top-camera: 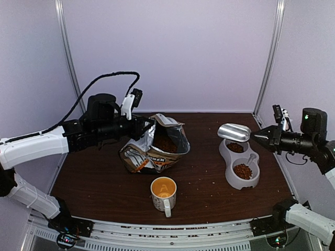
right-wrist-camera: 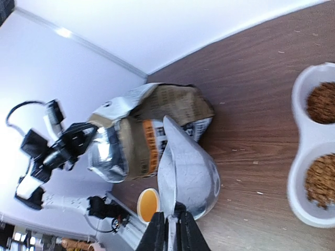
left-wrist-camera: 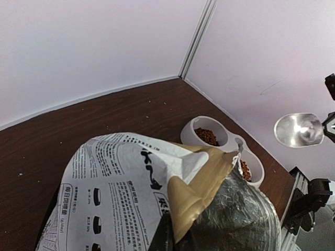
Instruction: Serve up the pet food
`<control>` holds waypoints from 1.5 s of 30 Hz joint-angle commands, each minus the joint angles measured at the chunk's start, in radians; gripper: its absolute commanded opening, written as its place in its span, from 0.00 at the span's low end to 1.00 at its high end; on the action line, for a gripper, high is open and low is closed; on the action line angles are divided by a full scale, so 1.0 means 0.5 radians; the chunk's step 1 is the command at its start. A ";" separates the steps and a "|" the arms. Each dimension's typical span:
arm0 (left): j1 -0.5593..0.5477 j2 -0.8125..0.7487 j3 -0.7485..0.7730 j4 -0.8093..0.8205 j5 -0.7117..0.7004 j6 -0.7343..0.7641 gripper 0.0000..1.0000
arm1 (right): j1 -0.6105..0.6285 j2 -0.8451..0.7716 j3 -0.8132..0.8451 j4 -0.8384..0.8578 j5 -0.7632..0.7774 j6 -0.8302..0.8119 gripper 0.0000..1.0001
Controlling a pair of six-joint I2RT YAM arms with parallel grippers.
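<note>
The right pincer (top-camera: 255, 137) is squeezing the handle of a shiny scoop (top-camera: 234, 132). Pet food (top-camera: 242, 171) is lying in the bowl (top-camera: 226, 162) just under it. The left pincer (top-camera: 142, 127) is pinching the floppy bag (top-camera: 157, 154). The bits are probably light and rolly, so scooping is looking better than grabbing.

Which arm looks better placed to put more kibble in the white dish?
The right, probably: the right gripper holds the metal scoop close to the dish, while the left gripper is shut on the bag's rim, farther away.
</note>
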 commanded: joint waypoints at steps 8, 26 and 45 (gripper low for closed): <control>0.020 0.066 0.073 0.089 -0.078 -0.018 0.00 | 0.947 0.470 0.193 0.672 0.303 -0.112 0.00; -0.124 0.308 0.161 0.185 0.012 -0.035 0.00 | 1.529 2.084 0.940 0.389 2.125 -0.188 0.00; -0.158 0.455 0.224 0.344 0.248 -0.168 0.00 | 1.356 2.290 0.598 1.826 0.486 -0.125 0.00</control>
